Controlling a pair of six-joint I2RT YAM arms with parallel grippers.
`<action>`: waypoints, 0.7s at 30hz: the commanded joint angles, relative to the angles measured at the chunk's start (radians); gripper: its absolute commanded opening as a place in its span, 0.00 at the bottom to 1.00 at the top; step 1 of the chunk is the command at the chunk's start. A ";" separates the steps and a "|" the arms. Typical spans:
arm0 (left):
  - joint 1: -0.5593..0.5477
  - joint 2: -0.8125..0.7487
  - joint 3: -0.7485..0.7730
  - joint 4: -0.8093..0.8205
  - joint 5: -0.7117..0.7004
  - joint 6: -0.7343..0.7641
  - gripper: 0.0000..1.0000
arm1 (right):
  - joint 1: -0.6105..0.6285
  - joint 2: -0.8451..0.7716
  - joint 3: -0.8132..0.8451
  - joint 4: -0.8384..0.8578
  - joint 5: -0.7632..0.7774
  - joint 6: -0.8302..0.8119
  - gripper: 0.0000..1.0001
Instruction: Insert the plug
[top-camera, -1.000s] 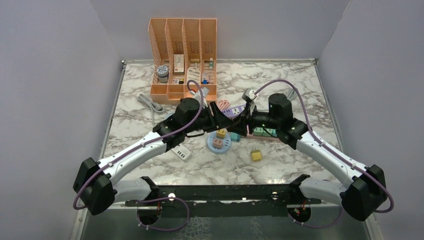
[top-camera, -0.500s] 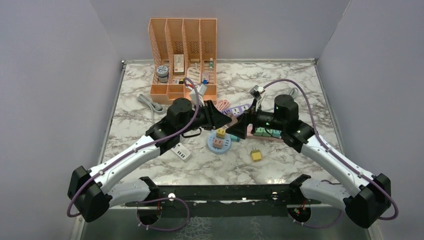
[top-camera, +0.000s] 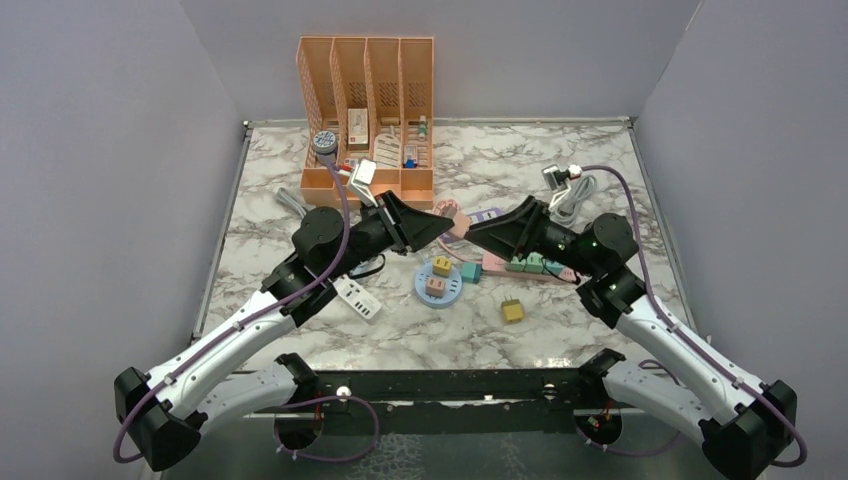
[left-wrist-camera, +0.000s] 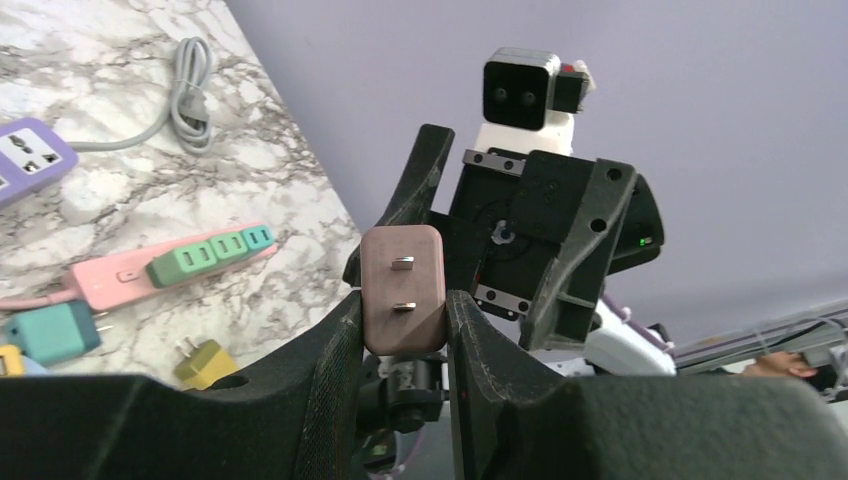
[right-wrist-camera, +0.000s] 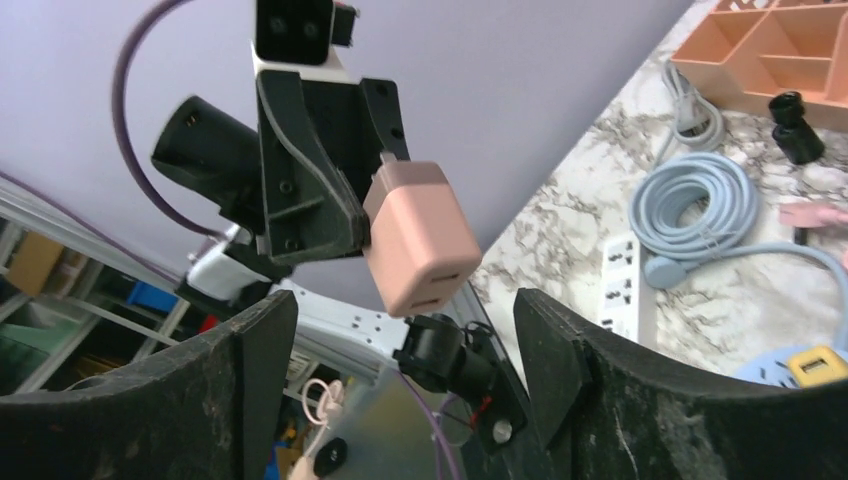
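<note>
Above the middle of the desk (top-camera: 600, 160), the left pincer (left-wrist-camera: 405, 300) grips the pink plug (left-wrist-camera: 403, 285) — the right pincer (right-wrist-camera: 405, 300) gapes empty; insertion into the power strip (top-camera: 510, 268) not yet done.

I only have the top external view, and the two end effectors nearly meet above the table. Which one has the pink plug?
Observer: The left end effector has it. In the left wrist view its fingers clamp the pink plug by its lower sides.
Operator: And the right one?
Observer: The right wrist view shows the right end effector open, with its fingers standing clear of the plug on both sides.
Operator: Which way do the prongs face?
Observer: The two prongs face the left wrist camera, away from the right end effector.
</note>
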 joint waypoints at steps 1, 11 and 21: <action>0.004 -0.027 0.009 0.074 -0.007 -0.101 0.00 | 0.006 0.049 0.046 0.171 0.021 0.147 0.76; 0.005 -0.027 -0.024 0.134 -0.009 -0.149 0.00 | 0.006 0.129 0.040 0.316 0.013 0.240 0.57; 0.005 -0.020 -0.033 0.168 -0.047 -0.126 0.00 | 0.007 0.144 -0.002 0.354 -0.002 0.276 0.51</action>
